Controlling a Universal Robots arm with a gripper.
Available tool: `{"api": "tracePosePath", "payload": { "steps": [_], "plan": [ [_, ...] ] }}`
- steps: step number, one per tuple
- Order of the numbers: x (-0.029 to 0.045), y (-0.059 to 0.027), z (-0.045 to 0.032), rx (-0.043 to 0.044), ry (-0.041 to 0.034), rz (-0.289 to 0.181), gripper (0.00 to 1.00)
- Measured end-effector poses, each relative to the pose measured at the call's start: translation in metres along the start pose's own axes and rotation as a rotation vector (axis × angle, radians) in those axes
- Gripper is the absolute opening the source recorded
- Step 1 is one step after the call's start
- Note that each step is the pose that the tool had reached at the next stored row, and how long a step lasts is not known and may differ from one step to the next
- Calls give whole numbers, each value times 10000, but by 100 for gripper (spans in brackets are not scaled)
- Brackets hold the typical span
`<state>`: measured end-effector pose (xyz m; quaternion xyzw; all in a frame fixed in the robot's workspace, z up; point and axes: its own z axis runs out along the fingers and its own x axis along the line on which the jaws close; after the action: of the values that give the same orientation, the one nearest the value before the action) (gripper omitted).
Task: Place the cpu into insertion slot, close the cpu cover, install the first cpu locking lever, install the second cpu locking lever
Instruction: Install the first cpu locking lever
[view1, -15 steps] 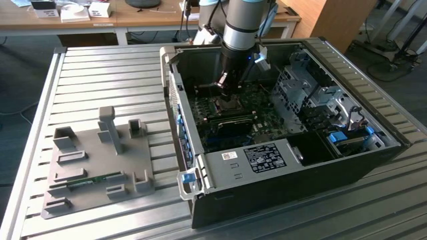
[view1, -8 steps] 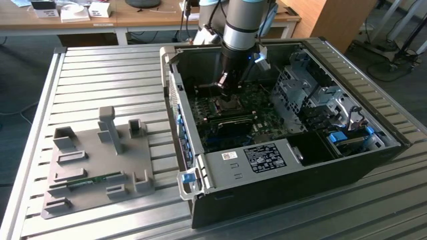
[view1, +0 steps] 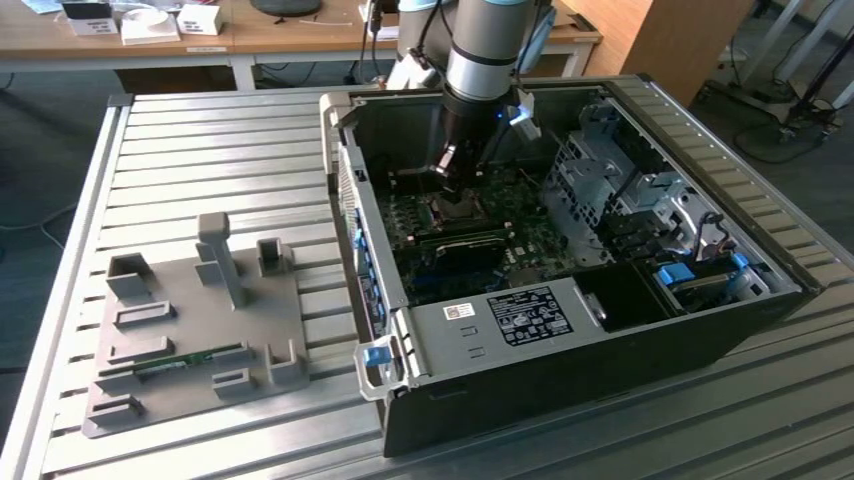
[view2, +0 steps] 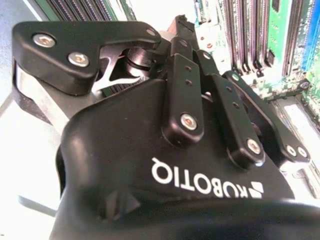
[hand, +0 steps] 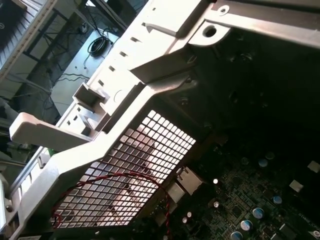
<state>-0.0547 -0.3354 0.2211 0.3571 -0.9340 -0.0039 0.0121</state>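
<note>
Exterior view: I am reaching down into the open computer case (view1: 561, 300) on the slatted table (view1: 200, 150), my fingers (view1: 451, 168) hanging just above the socket area (view1: 461, 208) of the motherboard; the cpu itself is too small to pick out there. Second wrist view: my fingers (view2: 176, 30) are pointing toward memory slots (view2: 250, 35); whether they are gripping anything I cannot tell. First wrist view: I am looking at the case's perforated grille (hand: 140, 165) and a red wire (hand: 125, 180).

Glossy black plastic hand (view2: 176, 37); matt ribbed metal table (view1: 200, 150); perforated metal case grille (hand: 140, 165).
</note>
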Motion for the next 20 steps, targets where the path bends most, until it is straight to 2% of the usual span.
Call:
{"api": "tracePosePath", "payload": {
  "steps": [20],
  "plan": [
    [0,0,1,8,6,-378,11]
  ]
}}
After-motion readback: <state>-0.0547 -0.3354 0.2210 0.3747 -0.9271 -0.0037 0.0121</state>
